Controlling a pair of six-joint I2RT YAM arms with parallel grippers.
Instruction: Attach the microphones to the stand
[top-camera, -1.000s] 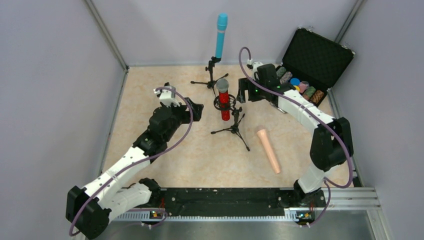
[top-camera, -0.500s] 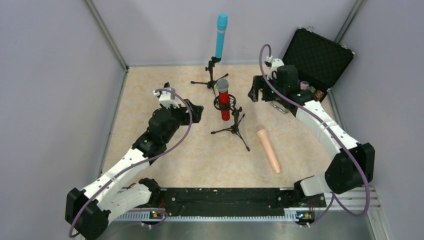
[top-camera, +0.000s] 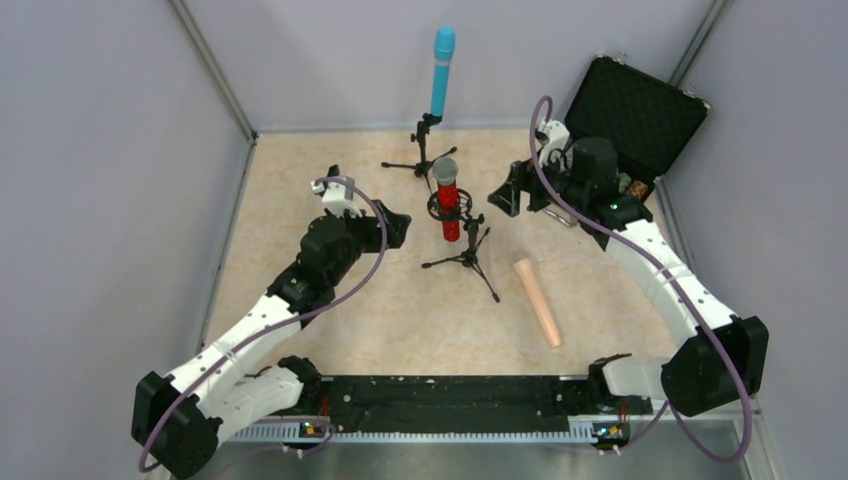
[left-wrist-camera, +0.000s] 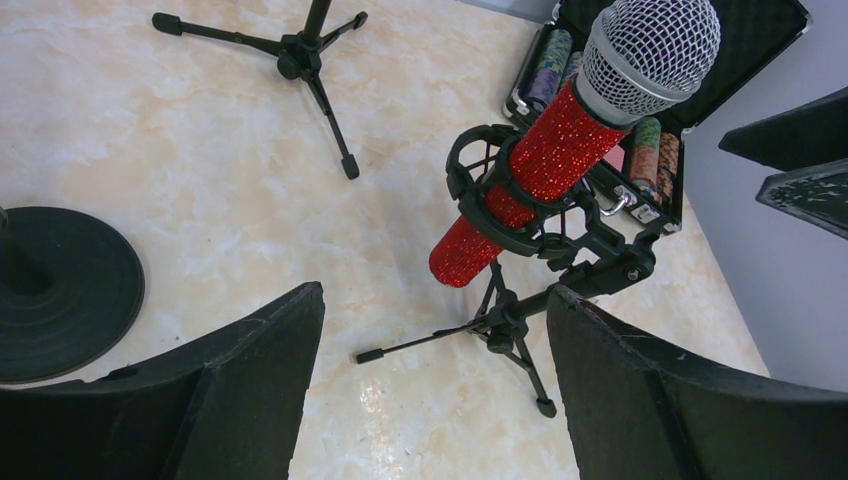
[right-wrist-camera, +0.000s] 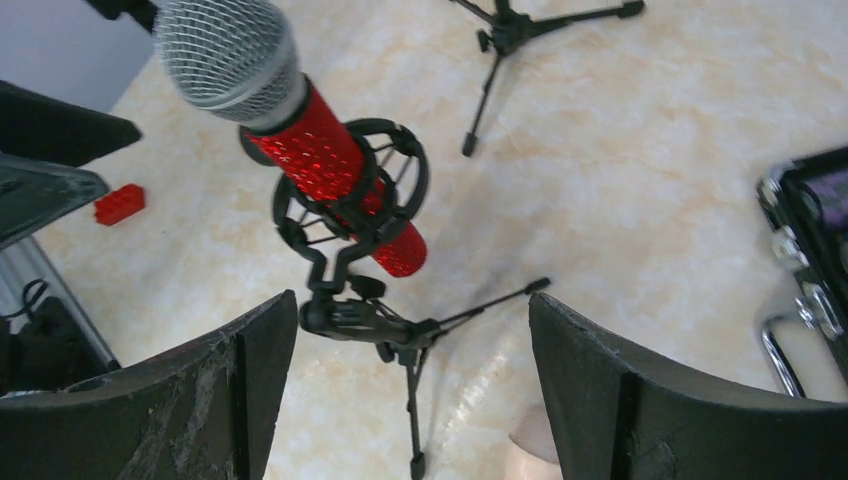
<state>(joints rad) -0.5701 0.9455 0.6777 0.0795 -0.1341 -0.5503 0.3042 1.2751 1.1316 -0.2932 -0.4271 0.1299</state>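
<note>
A glittery red microphone (top-camera: 447, 205) with a silver mesh head sits tilted in the shock mount of a small black tripod stand (top-camera: 466, 255) at mid-table. My left gripper (top-camera: 394, 226) is open to its left, apart from it. In the left wrist view the microphone (left-wrist-camera: 545, 160) lies beyond the gripper (left-wrist-camera: 435, 330). My right gripper (top-camera: 503, 195) is open to the right of the microphone (right-wrist-camera: 320, 150), nothing between its fingers (right-wrist-camera: 412, 320). A teal-blue microphone (top-camera: 441, 70) stands upright on the far stand (top-camera: 422, 150). A pale peach microphone (top-camera: 537, 300) lies flat on the table.
An open black case (top-camera: 630, 110) holding coloured rolls stands at the back right, just behind my right wrist. A round black base (left-wrist-camera: 60, 290) sits left of my left gripper. A small red brick (right-wrist-camera: 120, 203) lies on the table beyond the red microphone.
My right arm has risen, and its jaws have widened. The left arm and the microphones have not moved.
</note>
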